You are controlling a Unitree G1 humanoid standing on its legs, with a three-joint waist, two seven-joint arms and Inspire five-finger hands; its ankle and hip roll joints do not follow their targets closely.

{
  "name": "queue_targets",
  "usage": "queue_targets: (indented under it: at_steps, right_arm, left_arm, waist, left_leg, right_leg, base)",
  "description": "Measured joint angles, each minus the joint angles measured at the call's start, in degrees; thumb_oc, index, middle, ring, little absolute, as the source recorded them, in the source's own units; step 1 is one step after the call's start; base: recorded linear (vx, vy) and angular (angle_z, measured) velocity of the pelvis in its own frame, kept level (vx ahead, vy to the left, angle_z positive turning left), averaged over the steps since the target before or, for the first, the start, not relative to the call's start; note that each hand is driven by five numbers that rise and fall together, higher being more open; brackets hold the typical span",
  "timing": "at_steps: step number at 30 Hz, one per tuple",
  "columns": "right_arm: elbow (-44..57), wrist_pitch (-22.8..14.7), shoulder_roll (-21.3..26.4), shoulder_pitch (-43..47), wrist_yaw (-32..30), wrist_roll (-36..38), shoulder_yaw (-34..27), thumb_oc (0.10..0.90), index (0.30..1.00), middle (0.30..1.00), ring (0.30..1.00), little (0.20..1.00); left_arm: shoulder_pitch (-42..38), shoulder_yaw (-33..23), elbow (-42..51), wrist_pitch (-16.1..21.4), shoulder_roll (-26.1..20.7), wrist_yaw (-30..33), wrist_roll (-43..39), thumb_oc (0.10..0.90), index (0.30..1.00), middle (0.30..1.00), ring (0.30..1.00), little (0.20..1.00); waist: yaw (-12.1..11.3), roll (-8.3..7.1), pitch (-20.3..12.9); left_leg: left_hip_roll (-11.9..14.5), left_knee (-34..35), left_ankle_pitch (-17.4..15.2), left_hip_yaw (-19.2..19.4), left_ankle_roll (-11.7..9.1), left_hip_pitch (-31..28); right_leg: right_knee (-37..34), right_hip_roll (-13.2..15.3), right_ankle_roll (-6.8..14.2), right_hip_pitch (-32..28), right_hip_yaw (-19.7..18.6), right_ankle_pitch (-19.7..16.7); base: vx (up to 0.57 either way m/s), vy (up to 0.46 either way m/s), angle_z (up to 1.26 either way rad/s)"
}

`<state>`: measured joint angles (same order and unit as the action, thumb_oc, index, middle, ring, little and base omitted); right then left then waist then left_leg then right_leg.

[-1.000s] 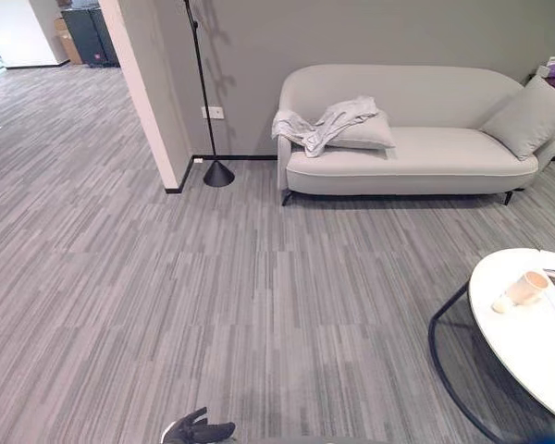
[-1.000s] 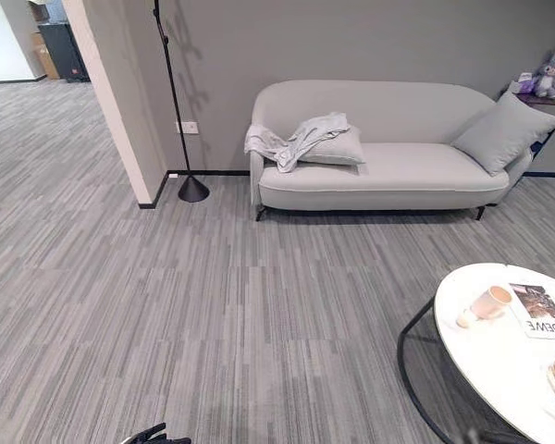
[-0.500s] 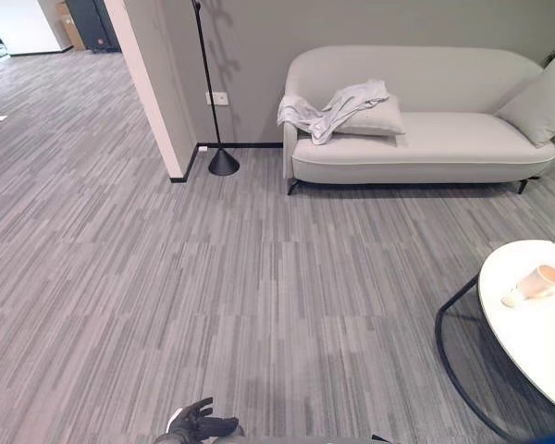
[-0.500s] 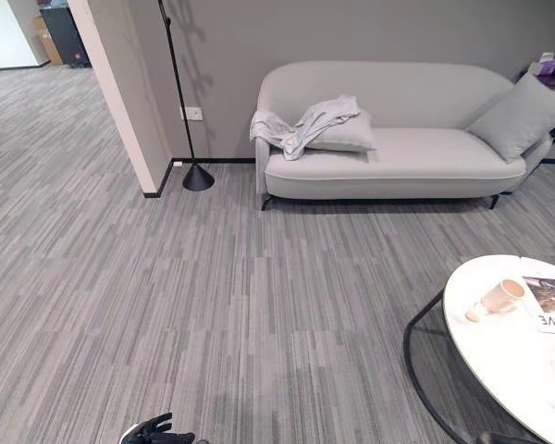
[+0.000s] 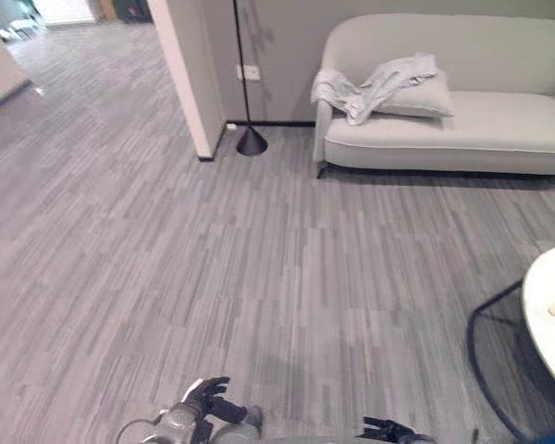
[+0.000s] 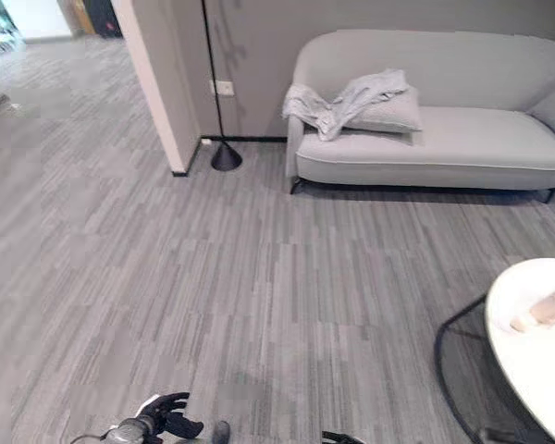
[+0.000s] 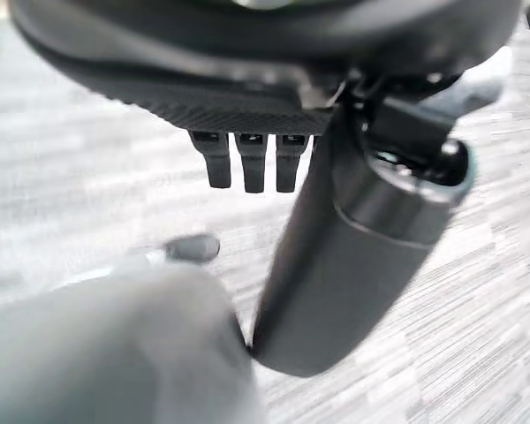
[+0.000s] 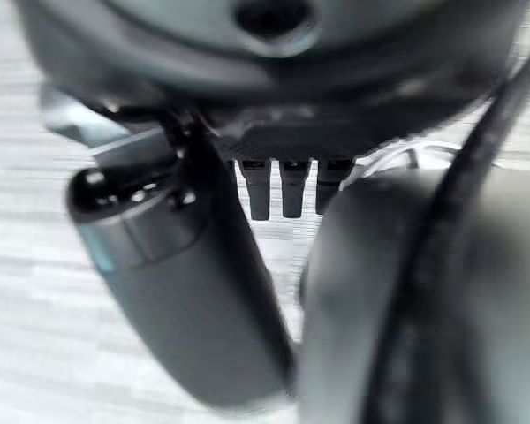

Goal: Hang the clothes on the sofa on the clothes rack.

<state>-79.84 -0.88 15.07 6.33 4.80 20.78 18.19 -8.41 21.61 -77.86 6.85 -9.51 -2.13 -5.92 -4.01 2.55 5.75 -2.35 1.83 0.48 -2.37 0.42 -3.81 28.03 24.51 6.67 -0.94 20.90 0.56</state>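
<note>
Both dark hands, left hand [image 5: 208,403] and right hand [image 5: 387,429], hang with relaxed, empty fingers [image 7: 247,163], well short of the crumpled pale-grey garment [image 5: 375,83] draped over the light-grey fabric sofa [image 5: 462,139], since the approach looks unfinished.

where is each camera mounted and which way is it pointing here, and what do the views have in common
Left eye view: on the head, looking down and ahead across the carpet floor to the sofa with the grey clothes; left hand and right hand at the lower edge.
Right eye view: the same scene from slightly to the side, with the round table.
Left wrist view: on the left wrist, looking along its straight fingers at the floor.
Right wrist view: likewise, fingers straight.
Shared: both eye views show the sofa, clothes and floor lamp.
</note>
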Motion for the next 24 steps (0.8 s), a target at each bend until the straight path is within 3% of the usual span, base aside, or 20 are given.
queue_targets:
  at_steps: [1, 2, 3, 5, 6, 8, 9, 10, 11, 12, 13, 16, 17, 18, 19, 20, 21, 22, 24]
  right_arm:
    - [0.2, -0.2, 0.4, 0.7, 0.0, 0.3, -0.3, 0.800, 0.900, 0.900, 0.900, 0.900]
    - [0.6, -0.4, 0.4, 1.2, 0.0, 0.7, -0.7, 0.800, 0.900, 0.900, 0.900, 0.900]
    - [1.1, -0.8, -0.1, 1.7, 0.0, 1.4, -1.3, 0.800, 0.900, 0.900, 0.900, 0.900]
    - [4.1, -0.9, -0.9, 1.9, 0.9, 4.3, -3.4, 0.800, 0.900, 0.900, 0.900, 0.900]
    - [4.4, -1.1, -1.7, 2.6, 1.5, 5.3, -5.5, 0.800, 0.900, 0.900, 0.900, 0.900]
    - [5.1, -1.4, -2.1, 2.0, 1.6, 7.4, -6.4, 0.800, 0.900, 0.900, 0.900, 0.900]
    - [5.0, -1.1, -2.4, 2.0, 1.7, 8.2, -6.5, 0.800, 0.900, 0.900, 0.900, 0.900]
    - [5.0, -1.2, -2.5, 2.0, 2.0, 9.5, -6.9, 0.800, 0.900, 0.900, 0.900, 0.900]
    - [5.2, -1.2, -2.7, 2.2, 2.3, 10.5, -7.4, 0.800, 0.900, 0.900, 0.900, 0.900]
    - [5.7, -1.3, -2.8, 1.5, 2.7, 12.0, -9.4, 0.800, 0.900, 0.900, 0.900, 0.900]
    - [5.6, -1.2, -2.9, 1.2, 2.8, 13.0, -10.4, 0.800, 0.900, 0.900, 0.900, 0.900]
    - [4.3, -1.3, -3.0, 1.3, 3.3, 16.0, -15.1, 0.800, 0.900, 0.900, 0.900, 0.900]
    - [3.8, -0.9, -1.7, 1.0, 3.3, 16.6, -15.2, 0.800, 0.900, 0.900, 0.900, 0.900]
    - [2.8, -1.1, -0.6, 1.0, 3.6, 17.2, -15.7, 0.800, 0.900, 0.900, 0.900, 0.900]
    - [3.1, -0.9, 0.6, 1.0, 3.6, 17.9, -15.9, 0.800, 0.900, 0.900, 0.900, 0.900]
    - [2.2, -0.5, 1.2, 0.3, 3.4, 17.8, -15.6, 0.800, 0.900, 0.900, 0.900, 0.900]
    - [-1.4, 0.2, 2.5, 1.5, 3.1, 17.6, -13.6, 0.800, 0.900, 0.900, 0.900, 0.900]
    - [-1.5, 1.1, 2.5, 1.1, 3.0, 17.5, -12.9, 0.800, 0.900, 0.900, 0.900, 0.900]
    - [-1.8, 1.7, 2.1, -1.0, 2.6, 15.9, -12.3, 0.800, 0.900, 0.900, 0.900, 0.900]
  left_arm:
    - [0.1, 0.1, -0.6, -0.2, 0.0, 0.0, -0.1, 0.800, 0.900, 0.900, 0.900, 0.900]
    - [0.5, 0.0, -1.2, -0.6, 0.4, 0.2, -0.2, 0.800, 0.900, 0.900, 0.900, 0.900]
    - [0.8, 0.0, -1.6, -0.7, -0.1, 0.3, -0.3, 0.800, 0.900, 0.900, 0.900, 0.900]
    - [1.8, -1.5, -0.4, -0.7, -0.4, 0.6, -0.6, 0.800, 0.900, 0.900, 0.900, 0.900]
    - [2.2, -1.8, -0.7, -0.7, -0.5, 0.6, -0.6, 0.800, 0.900, 0.900, 0.900, 0.900]
    - [2.2, -1.8, -1.5, -0.7, -0.4, 0.5, -0.2, 0.800, 0.900, 0.900, 0.900, 0.900]
    - [2.1, -1.7, -2.8, -0.7, -0.1, 0.4, -0.2, 0.800, 0.900, 0.900, 0.900, 0.900]
    - [1.9, -1.7, -3.0, -0.8, 0.0, 0.4, -0.2, 0.800, 0.900, 0.900, 0.900, 0.900]
    - [1.8, -1.7, -3.2, -0.9, -0.1, 0.4, -0.1, 0.800, 0.900, 0.900, 0.900, 0.900]
    - [1.8, -0.8, -3.6, -1.0, -0.1, 0.3, 1.2, 0.800, 0.900, 0.900, 0.900, 0.900]
    - [1.8, -0.4, -3.7, -1.0, -0.1, 0.3, 2.0, 0.800, 0.900, 0.900, 0.900, 0.900]
    - [1.8, 2.6, -4.8, -0.9, -0.1, 0.2, 4.6, 0.800, 0.900, 0.900, 0.900, 0.900]
    - [2.7, 2.8, -4.9, -0.8, 0.6, 0.1, 4.9, 0.800, 0.900, 0.900, 0.900, 0.900]
    - [3.1, 3.1, -4.9, -0.7, 1.5, -0.1, 5.2, 0.800, 0.900, 0.900, 0.900, 0.900]
    - [2.4, 3.0, -5.2, -0.7, 2.4, -0.6, 6.4, 0.800, 0.900, 0.900, 0.900, 0.900]
    - [1.8, 3.3, -5.2, -0.6, 2.8, -1.2, 6.8, 0.800, 0.900, 0.900, 0.900, 0.900]
    - [2.7, 3.0, -5.0, 0.4, 3.6, -1.3, 6.9, 0.800, 0.900, 0.900, 0.900, 0.900]
    - [3.1, 2.5, -5.0, 0.5, 3.8, -1.3, 6.8, 0.800, 0.900, 0.900, 0.900, 0.900]
    - [3.8, 0.3, -4.9, 0.4, 3.8, -1.1, 6.0, 0.800, 0.900, 0.900, 0.900, 0.900]
  waist:
    - [0.5, 0.10, 0.1]
    - [0.2, 0.63, 0.0]
    - [-0.1, 0.80, -0.2]
    - [0.4, 0.08, 0.3]
    - [1.5, 0.17, 0.4]
    - [3.8, 0.08, 0.8]
    - [4.5, -0.21, 0.7]
    - [4.7, -0.30, 0.5]
    - [5.2, -0.41, 0.5]
    - [6.8, -0.50, 0.3]
    - [7.3, -0.71, 0.2]
    - [9.3, -0.04, -0.4]
    - [9.2, 1.52, -1.2]
    - [9.6, 3.26, -1.8]
    - [9.9, 4.70, -1.9]
    - [9.6, 4.64, -1.6]
    - [8.5, 4.67, -1.8]
    - [8.5, 5.10, -2.3]
    - [7.0, 5.70, -3.2]
  left_leg:
    - [-0.2, 0.2, -0.2, 0.2, 0.6, -1.3]
    - [-0.6, 1.3, -0.7, 0.9, 1.7, -2.8]
    - [-0.5, 2.1, -0.2, 1.7, 3.0, -3.4]
    - [-0.4, 3.4, -0.8, 3.6, 3.0, -4.6]
    - [-0.2, 3.5, -1.0, 4.4, 3.3, -5.2]
    - [-0.3, 3.4, -1.9, 6.3, 2.6, -6.7]
    - [-0.6, 3.4, -4.0, 8.3, 1.1, -7.8]
    - [-0.8, 3.4, -4.6, 9.0, 1.1, -7.8]
    - [-1.0, 3.4, -5.3, 9.3, 1.0, -8.0]
    - [-1.0, 3.4, -6.6, 9.3, 0.4, -8.9]
    - [-0.8, 3.4, -6.8, 9.3, 0.7, -9.7]
    - [0.8, 2.9, -11.6, 8.2, -1.5, -12.7]
    - [3.5, 2.9, -12.8, 7.9, -2.6, -14.6]
    - [6.1, 2.5, -13.3, 5.9, -3.5, -14.8]
    - [8.1, 0.8, -13.5, 3.7, -4.2, -14.4]
    - [8.0, -0.7, -11.5, 3.5, -5.6, -15.0]
    - [10.2, -1.9, -6.9, 2.8, -8.5, -16.2]
    - [11.4, -4.3, -5.8, 1.9, -9.7, -15.7]
    - [13.9, -11.8, -3.9, 1.6, -10.6, -13.9]
  right_leg:
    - [3.8, 1.4, -0.2, 2.0, -2.3, -1.8]
    - [8.3, 1.0, 0.1, 4.9, -5.2, -1.6]
    - [10.4, -0.7, -0.1, 7.7, -6.0, -0.3]
    - [10.7, -5.8, 0.3, 13.3, -5.9, 4.1]
    - [7.3, -8.6, -0.3, 14.4, -5.8, 4.7]
    - [0.7, -11.0, -0.6, 15.1, -2.1, 4.7]
    - [-8.5, -12.7, -0.4, 16.1, 0.2, 4.2]
    - [-13.6, -13.4, 0.6, 16.5, 0.3, 3.5]
    - [-18.6, -13.7, 1.3, 17.1, 0.2, 2.6]
    - [-25.1, -13.8, 1.6, 18.0, -0.2, -1.7]
    - [-27.8, -13.6, 1.5, 18.0, -0.3, -2.9]
    - [-30.9, -11.4, 2.6, 18.8, 0.6, -5.6]
    - [-28.4, -12.8, 1.0, 18.3, 2.5, -11.4]
    - [-26.2, -13.5, 0.1, 18.4, 4.2, -12.5]
    - [-23.8, -13.9, -0.7, 18.1, 5.7, -12.0]
    - [-22.1, -14.2, -5.9, 17.2, 5.8, -11.1]
    - [-22.0, -15.5, -6.7, 14.4, 7.0, -8.4]
    - [-22.6, -16.8, -6.4, 12.7, 7.3, -7.1]
    - [-23.2, -19.9, -7.8, 10.0, 7.6, -4.8]
  base:
    - [0.16, 0.107, -0.08]
    - [0.31, 0.018, -0.25]
    - [0.24, -0.023, -0.37]
    - [0.22, -0.060, -0.46]
    - [0.29, -0.126, -0.42]
    - [0.33, -0.161, -0.43]
    - [0.38, -0.152, -0.64]
    - [0.40, -0.134, -0.63]
    - [0.40, -0.120, -0.29]
    - [0.44, -0.129, -0.10]
    - [0.45, -0.124, 0.00]
    - [0.48, -0.140, 0.15]
    - [0.36, -0.130, 0.16]
    - [0.64, -0.269, 0.39]
    - [0.44, -0.211, 0.56]
    - [0.59, -0.299, 0.46]
    - [0.45, -0.241, 0.26]
    - [0.48, -0.272, -0.01]
    - [0.49, -0.297, -0.10]
